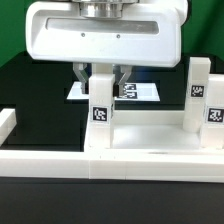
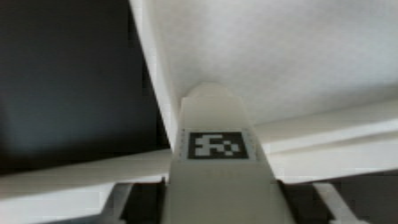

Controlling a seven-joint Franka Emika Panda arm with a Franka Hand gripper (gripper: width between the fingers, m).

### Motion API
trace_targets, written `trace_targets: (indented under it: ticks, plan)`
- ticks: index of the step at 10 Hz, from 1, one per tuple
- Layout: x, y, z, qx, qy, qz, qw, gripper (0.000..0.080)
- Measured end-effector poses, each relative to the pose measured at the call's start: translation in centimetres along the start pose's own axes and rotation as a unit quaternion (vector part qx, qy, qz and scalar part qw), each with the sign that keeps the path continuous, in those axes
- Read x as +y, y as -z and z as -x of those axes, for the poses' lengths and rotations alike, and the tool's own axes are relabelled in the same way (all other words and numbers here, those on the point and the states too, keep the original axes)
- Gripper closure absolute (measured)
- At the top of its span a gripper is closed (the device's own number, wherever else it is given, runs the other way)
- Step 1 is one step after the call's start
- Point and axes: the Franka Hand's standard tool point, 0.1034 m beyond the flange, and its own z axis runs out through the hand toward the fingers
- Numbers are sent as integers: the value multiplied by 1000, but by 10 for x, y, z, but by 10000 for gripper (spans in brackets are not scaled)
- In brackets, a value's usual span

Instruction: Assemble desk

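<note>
The exterior view sits low and close, facing the gripper [image 1: 103,75] level from in front. The wrist view looks down between the fingers [image 2: 134,203], very near the tagged leg [image 1: 101,100] [image 2: 221,150] clamped there. Both views share that leg and the tabletop [image 1: 150,143] [image 2: 267,50] below the gripper.

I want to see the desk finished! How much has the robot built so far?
Two legs already stand upright on the tabletop at the exterior view's right. The gripper holds a third leg between its fingers, upright on the tabletop. I can't tell if any is fully fastened, and more legs are probably left.
</note>
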Motion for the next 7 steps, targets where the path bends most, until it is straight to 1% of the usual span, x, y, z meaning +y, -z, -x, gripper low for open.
trace_targets:
  ticks: [2,5,7]
  plan:
    - [-1,0,0,0,-92,-4,996,509]
    - [-1,0,0,-1,-218,-8,976,509]
    - [-2,0,0,-1,-238,-8,971,509]
